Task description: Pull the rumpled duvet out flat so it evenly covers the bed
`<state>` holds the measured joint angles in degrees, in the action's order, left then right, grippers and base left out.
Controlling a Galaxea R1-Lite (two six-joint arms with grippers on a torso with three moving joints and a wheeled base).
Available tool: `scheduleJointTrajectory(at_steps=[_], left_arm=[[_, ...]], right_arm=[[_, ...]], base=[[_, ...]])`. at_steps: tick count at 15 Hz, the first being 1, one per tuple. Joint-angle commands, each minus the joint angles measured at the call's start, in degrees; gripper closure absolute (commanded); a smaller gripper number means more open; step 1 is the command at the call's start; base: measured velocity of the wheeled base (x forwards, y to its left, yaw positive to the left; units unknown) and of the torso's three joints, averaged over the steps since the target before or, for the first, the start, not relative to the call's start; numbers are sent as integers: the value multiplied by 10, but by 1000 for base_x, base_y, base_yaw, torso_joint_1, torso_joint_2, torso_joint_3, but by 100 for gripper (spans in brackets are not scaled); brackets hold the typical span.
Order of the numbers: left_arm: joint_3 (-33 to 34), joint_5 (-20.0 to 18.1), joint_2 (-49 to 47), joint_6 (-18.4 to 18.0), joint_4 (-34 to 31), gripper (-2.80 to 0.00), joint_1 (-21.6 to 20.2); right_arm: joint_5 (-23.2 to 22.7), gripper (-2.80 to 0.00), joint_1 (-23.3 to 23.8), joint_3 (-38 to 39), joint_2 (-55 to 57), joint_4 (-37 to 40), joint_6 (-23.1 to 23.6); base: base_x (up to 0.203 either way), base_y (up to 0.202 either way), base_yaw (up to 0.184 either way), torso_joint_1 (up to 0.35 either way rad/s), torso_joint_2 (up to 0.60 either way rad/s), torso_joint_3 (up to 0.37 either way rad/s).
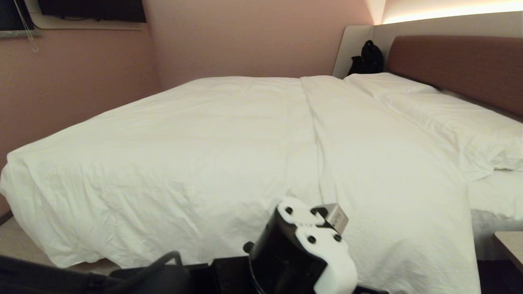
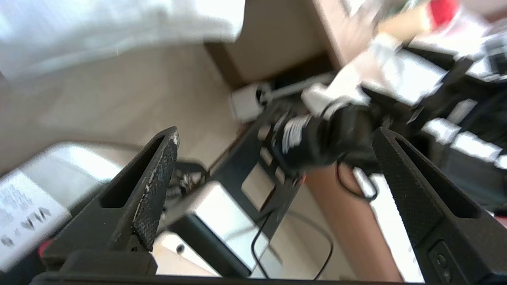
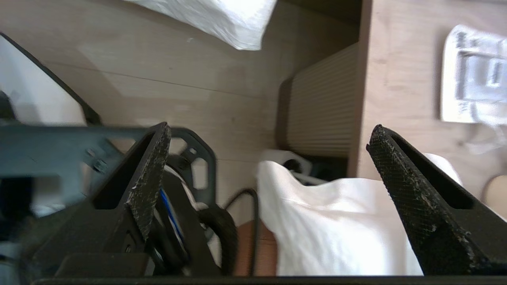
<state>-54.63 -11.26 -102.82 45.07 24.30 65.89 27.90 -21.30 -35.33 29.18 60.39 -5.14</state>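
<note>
And there's the duvet [image 1: 229,155], spread wide across the bed [image 1: 496,196], filling the middle of the head view and spilling over the near edge and the corner at nine o'clock. One long crease runs from twelve o'clock down toward six. Two pillows [image 1: 445,118] lie in a row at two to three o'clock, under the reddish-brown headboard [image 1: 461,69], and a dark bag [image 1: 367,57] sits in the far corner at one o'clock. Down at six o'clock a black-and-white arm joint [image 1: 306,249] pokes up in front of the hanging cover. Neither claw is on the cloth. The left gripper [image 2: 273,142] has its fingers [image 2: 154,190] spread far apart with nothing between them, hanging over pale floor and the robot's own frame and cables [image 2: 293,237]; the picture is blurred there. The right gripper [image 3: 269,138] is just as wide apart and empty, above wood floor, a ribbed bin [image 3: 321,111] tucked beside a wooden desk [image 3: 400,79], and a fold of white cloth [image 3: 336,229] below it.
</note>
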Motion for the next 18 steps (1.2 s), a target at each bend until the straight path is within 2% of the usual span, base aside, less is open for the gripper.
scheduleJointTrajectory(at_steps=[1,3,4,5,8,11,13,14,16,17,18], left_arm=[[-9,2,67,-18,-18,-280,-56],[-20,34,104,-64,-58,-280,-97],[-24,67,123,-90,-83,-280,-110],[-27,96,138,-112,-108,-280,-121],[-26,135,168,-130,-139,-280,-134],[-21,153,187,-131,-176,-280,-136],[-16,157,196,-131,-179,-280,-136],[-11,160,211,-131,-182,-280,-136],[-9,164,217,-132,-189,-280,-136],[-10,192,227,-138,-209,0,-136],[-10,226,238,-148,-222,0,-136]], right_arm=[[0,-280,-1,3,68,-282,-61],[0,-280,-1,5,109,-347,-66],[-2,0,-1,5,128,-361,-67],[-6,0,-1,4,142,-380,-69],[-23,0,-1,3,165,-429,-77],[-24,0,0,1,183,-433,-82],[-25,0,0,-2,191,-436,-99],[-26,0,0,-2,205,-444,-123],[-26,0,0,-2,209,-447,-127],[-26,0,0,-2,209,-447,-128],[-25,0,0,-2,209,-447,-128]], base=[[0,0,0,0,0,0],[0,0,0,0,0,0],[0,0,0,0,0,0],[0,0,0,0,0,0],[0,0,0,0,0,0],[0,0,0,0,0,0],[0,0,0,0,0,0],[0,0,0,0,0,0],[0,0,0,0,0,0],[0,0,0,0,0,0],[0,0,0,0,0,0]])
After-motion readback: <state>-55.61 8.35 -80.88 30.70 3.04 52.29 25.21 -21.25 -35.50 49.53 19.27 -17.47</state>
